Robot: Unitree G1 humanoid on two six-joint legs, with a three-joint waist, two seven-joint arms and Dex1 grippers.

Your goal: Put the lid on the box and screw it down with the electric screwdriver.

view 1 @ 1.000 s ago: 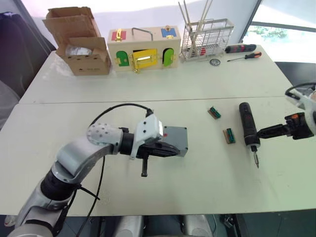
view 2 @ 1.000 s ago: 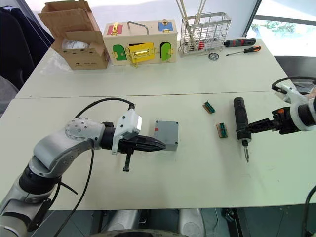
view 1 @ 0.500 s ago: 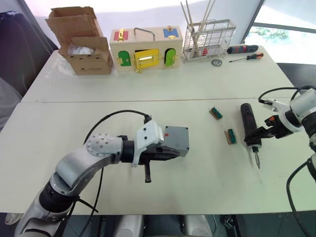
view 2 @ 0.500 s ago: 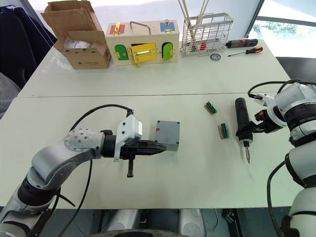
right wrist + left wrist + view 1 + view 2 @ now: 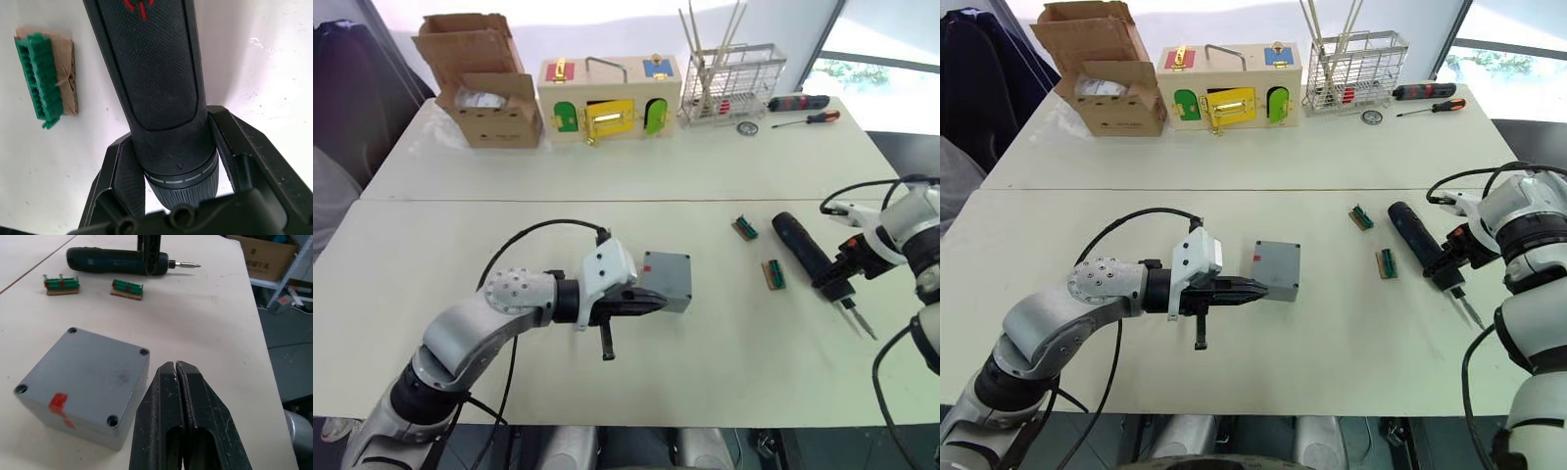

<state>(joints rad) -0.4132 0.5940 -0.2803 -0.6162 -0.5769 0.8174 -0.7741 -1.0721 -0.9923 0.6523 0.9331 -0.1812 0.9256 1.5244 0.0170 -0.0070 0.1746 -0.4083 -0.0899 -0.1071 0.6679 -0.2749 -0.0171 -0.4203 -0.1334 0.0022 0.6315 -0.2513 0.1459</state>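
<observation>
Box [image 5: 667,280] with lid on; left gripper [image 5: 176,369] pinched closed beside it. Right gripper [image 5: 832,282] clamps electric screwdriver [image 5: 811,257].

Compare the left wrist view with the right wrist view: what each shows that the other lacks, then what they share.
Left wrist view, not the right: the box with its red mark, the shut left end effector, a second green terminal block, the metal bit, a carton.
Right wrist view, not the left: the red logo and the ringed collar.
Both: the screwdriver lying on the table, the right end effector gripping it, a green terminal block.
</observation>
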